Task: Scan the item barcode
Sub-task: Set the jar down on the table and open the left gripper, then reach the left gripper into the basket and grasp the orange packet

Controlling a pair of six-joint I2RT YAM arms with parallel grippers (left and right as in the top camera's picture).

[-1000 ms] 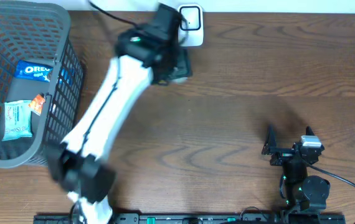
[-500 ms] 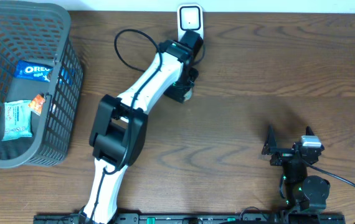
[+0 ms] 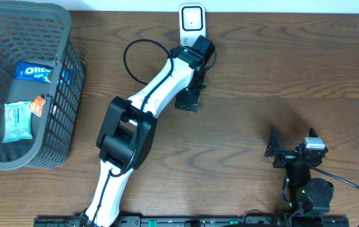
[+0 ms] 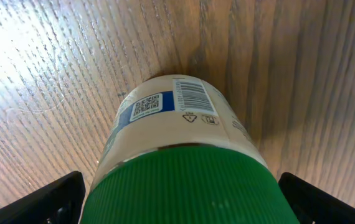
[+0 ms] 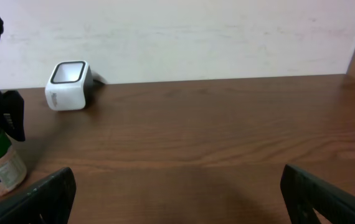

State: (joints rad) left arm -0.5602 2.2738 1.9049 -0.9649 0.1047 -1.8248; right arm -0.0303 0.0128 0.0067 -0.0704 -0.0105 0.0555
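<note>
Left arm pose: reaches from the near edge of the worktop (image 3: 242, 82) diagonally to the far middle, elbow bent low near the base, wrist turned down just in front of the scanner (image 3: 191, 19).
Left gripper (image 3: 188, 99): open, pointing straight down over the jar (image 4: 171, 130), holding nothing.
Left fingers (image 4: 53, 196): spread wide, one at each side of the green lid (image 4: 184, 183); cannot tell whether touching it or just clear of it.
Jar position: upright on the wood, directly under the left gripper, just on the near side of the scanner.
Jar label: barcode (image 4: 191, 94) and a square code beside it on the side seen by the left wrist camera; cannot tell whether turned toward the scanner window.
Right arm pose: folded close above its base at the near right, well apart from the jar.
Right gripper (image 3: 291, 144): open and holding nothing, fingers wide at the lower corners of its own wrist view, aimed across the worktop toward the far wall.
Far edge: runs right behind the scanner, against a pale wall.
Left side: grey basket (image 3: 60, 94) at the far left corner, holding an Oreo pack (image 3: 34, 70) and a pale packet (image 3: 19, 120); left arm's elbow near its wall.
Cable (image 3: 132, 53): black loop beside the left forearm, between basket and scanner.
Open room: broad stretch of bare wood from the jar rightward and down to the right gripper.
</note>
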